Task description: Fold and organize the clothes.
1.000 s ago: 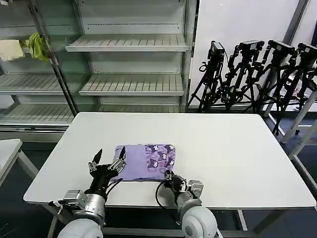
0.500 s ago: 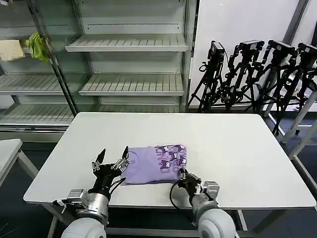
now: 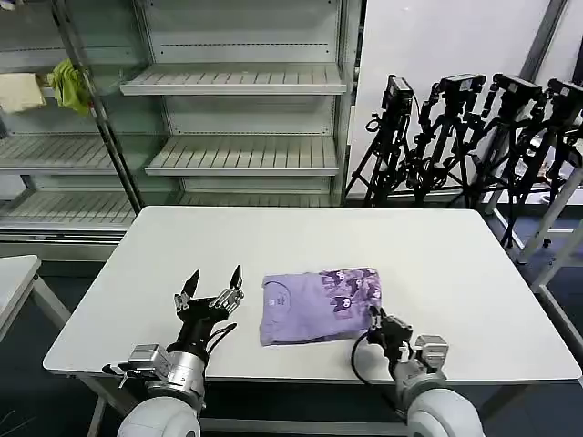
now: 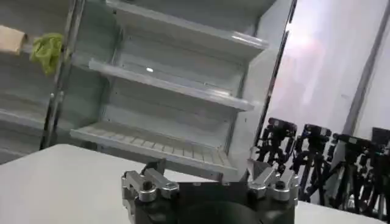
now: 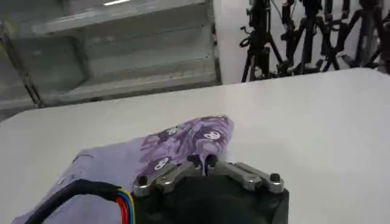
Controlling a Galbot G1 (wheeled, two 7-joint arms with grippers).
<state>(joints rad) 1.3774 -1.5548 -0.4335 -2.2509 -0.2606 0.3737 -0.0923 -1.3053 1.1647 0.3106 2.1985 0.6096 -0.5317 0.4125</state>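
The lavender T-shirt [image 3: 319, 305] lies folded into a flat rectangle on the white table [image 3: 437, 255], near the front edge. Its dark purple print faces up on the right part. My right gripper [image 3: 375, 320] sits at the shirt's front right corner, shut on a pinch of the fabric. In the right wrist view its jaws [image 5: 205, 162] close on the printed edge of the T-shirt [image 5: 164, 153]. My left gripper [image 3: 214, 289] hovers left of the shirt, open and empty, a short gap from its left edge. In the left wrist view the left gripper [image 4: 207, 173] has nothing between its fingers.
Empty glass-fronted shelves [image 3: 241, 82] stand behind the table. A yellow-green cloth [image 3: 68, 84] and a cream cloth [image 3: 18, 91] hang at the back left. Black tripods [image 3: 465, 137] crowd the back right. A second small table [image 3: 14, 273] stands at the left.
The right gripper has pulled the folded shirt to the right along the table's front. The left gripper, still open, has drifted slightly right and now stands apart from the shirt.
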